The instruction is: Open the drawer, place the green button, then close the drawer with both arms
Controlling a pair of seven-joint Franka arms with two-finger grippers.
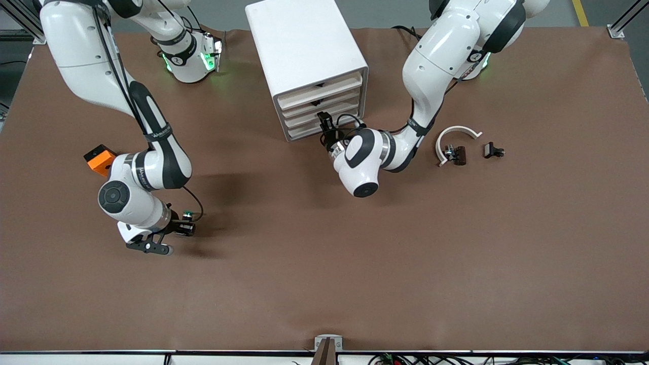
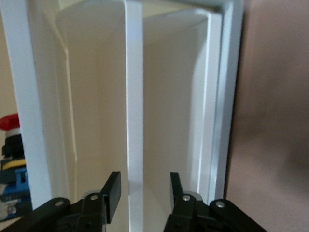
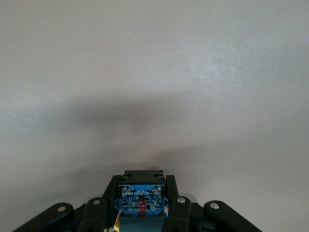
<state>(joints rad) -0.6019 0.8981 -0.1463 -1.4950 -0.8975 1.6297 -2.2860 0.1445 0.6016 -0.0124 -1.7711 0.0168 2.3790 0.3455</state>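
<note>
The right gripper (image 1: pixel 183 222) is low over the bare brown table (image 1: pixel 355 284) toward the right arm's end, its jaws clamped on the button (image 1: pixel 188 215). From the front only a speck of green cap shows between the black fingers; the right wrist view shows just the button's bluish base (image 3: pixel 141 199) and black body wedged between the pads, with the cap hidden and whether it touches the table unclear. An orange cube (image 1: pixel 100 159) sits partly covered by the right arm. The left gripper (image 1: pixel 327 133) is at the front of the white cabinet (image 1: pixel 307 61), level with its lower drawers. In the left wrist view its fingers (image 2: pixel 114 192) stand apart on either side of a thin white drawer (image 2: pixel 134 121) edge, not visibly pressing on it; which of the four drawers this is cannot be told, and from the front the wrist hides the contact. At the edge of that view a red-capped part (image 2: pixel 9 123) on a blue base is cut off by the cabinet wall. Toward the left arm's end lie a white arc (image 1: pixel 455 138) and two small black parts (image 1: pixel 456 154), their details too small to make out.
</note>
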